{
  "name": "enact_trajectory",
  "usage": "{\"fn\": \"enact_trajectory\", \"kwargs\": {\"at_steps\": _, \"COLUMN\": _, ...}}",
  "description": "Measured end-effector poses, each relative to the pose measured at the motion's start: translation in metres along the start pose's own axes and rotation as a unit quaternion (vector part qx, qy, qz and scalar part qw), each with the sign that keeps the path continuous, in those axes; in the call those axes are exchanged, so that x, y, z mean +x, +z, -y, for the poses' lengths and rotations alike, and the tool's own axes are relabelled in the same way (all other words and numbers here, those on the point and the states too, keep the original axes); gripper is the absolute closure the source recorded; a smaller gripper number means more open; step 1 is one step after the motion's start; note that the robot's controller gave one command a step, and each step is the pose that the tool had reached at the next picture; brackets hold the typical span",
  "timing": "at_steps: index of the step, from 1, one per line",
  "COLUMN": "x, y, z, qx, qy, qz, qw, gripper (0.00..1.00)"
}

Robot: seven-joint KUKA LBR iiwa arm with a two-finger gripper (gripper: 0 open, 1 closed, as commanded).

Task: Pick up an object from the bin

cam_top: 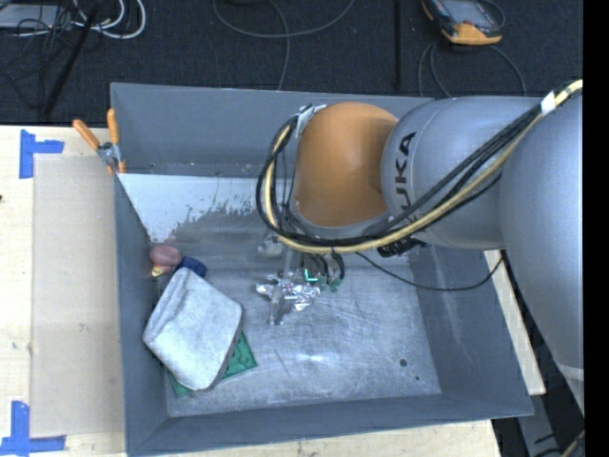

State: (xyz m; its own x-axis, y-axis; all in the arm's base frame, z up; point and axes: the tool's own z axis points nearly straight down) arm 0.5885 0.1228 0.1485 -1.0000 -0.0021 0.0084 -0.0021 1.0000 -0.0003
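Black lettering "UKA" stands on the grey arm [457,174] casing, at 3 o'clock from its orange cover [338,165]; nothing else legible

Grey arm [476,179] reaching from the right, orange wrist cover [343,160] ringed by cables [271,190], end effector [288,296] pointing down beneath

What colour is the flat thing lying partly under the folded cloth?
Green. The camera view shows the flat thing at the lower edge of the white cloth.
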Motion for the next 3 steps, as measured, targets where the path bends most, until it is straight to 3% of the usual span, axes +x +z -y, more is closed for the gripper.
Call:
{"fn": "enact_trajectory", "kwargs": {"at_steps": 1, "x": -0.031, "y": 0.071, "z": 0.046, "qx": 0.001, "qy": -0.094, "qz": 0.0037, "qw": 0.9955, "gripper": 0.00}}
{"fn": "enact_trajectory", "kwargs": {"at_steps": 2, "x": -0.033, "y": 0.067, "z": 0.045, "qx": 0.000, "qy": -0.093, "qz": 0.0070, "qw": 0.9957, "gripper": 1.00}}
{"fn": "enact_trajectory", "kwargs": {"at_steps": 3, "x": -0.006, "y": -0.071, "z": 0.030, "qx": 0.000, "qy": -0.069, "qz": 0.0084, "qw": 0.9976, "gripper": 1.00}}
